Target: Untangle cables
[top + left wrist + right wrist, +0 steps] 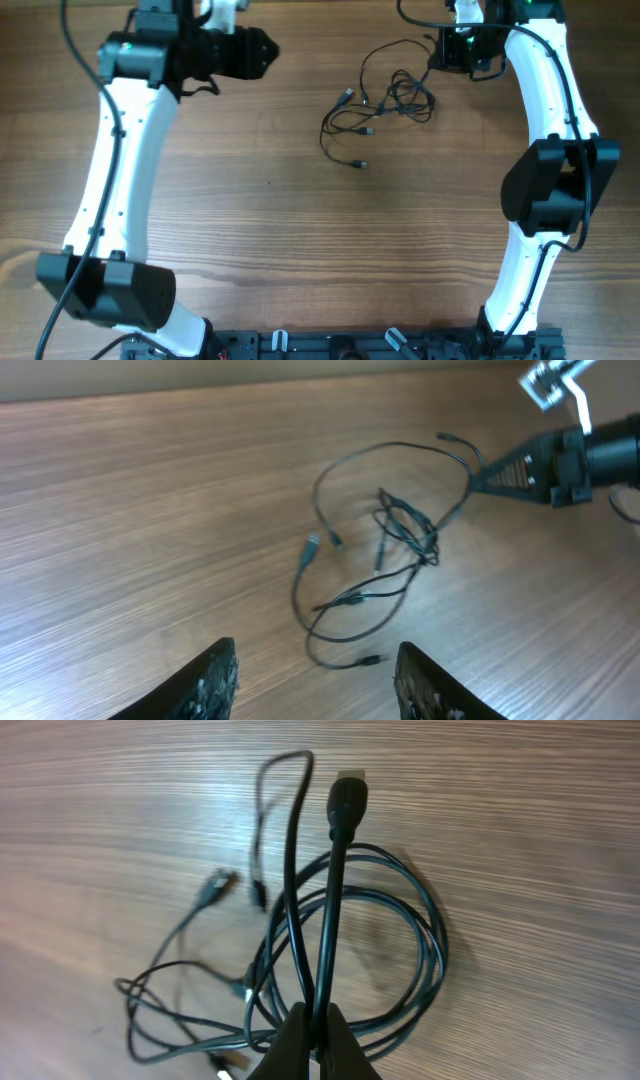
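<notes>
While the right gripper [312, 1032] pinches strands of the cables [333, 890], the tangle fanning out just ahead of it, it should pull slowly. The left gripper [315, 665], spread wide and empty, could pin loops lying ahead.

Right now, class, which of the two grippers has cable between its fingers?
The right gripper: its fingers pinch strands of the black cables. The left gripper hangs open above bare wood, short of them, holding nothing.

Overhead looks straight down from afar; the wrist views, right nearest, share the cables [405, 97] [428, 546] [336, 870].
</notes>
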Available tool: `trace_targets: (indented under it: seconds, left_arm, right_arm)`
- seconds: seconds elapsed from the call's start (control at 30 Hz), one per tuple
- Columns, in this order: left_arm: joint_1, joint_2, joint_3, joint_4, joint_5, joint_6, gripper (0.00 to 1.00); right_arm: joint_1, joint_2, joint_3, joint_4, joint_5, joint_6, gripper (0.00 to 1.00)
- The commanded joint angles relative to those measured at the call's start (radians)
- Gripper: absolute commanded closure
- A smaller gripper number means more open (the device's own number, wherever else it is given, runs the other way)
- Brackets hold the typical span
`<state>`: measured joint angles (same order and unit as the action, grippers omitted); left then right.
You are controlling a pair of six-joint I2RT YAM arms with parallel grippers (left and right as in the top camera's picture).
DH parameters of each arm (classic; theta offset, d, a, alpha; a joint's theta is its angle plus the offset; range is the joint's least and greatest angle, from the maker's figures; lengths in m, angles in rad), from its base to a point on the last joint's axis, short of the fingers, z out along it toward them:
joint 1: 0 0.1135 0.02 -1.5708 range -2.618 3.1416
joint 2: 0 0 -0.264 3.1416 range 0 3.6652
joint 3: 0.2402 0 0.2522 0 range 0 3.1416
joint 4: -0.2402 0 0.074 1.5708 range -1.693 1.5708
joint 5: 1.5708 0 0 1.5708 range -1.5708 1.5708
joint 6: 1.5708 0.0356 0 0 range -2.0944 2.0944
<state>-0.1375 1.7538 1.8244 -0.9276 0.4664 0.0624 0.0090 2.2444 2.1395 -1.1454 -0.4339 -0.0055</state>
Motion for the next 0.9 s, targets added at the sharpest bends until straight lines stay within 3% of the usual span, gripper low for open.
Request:
trace_targets:
  seconds: [0.0,0.33,0.87]
  left_arm:
    - [-0.045,0.084,0.021,-0.001,0.016,0.005,0.47]
    - [-0.145,0.238,0.021,0.022,0.015,0.005,0.43]
    - [-0.208,0.375,0.019,0.048,0.009,0.063,0.46]
  right_arm:
    - [0.0,0.02,-0.006,0.0,-0.143,-0.029,0.95]
    - [0.0,0.02,-0.006,-0.018,-0.145,-0.047,0.95]
    - [0.0,-0.006,-0.006,-0.039,-0.216,-0.073,0.95]
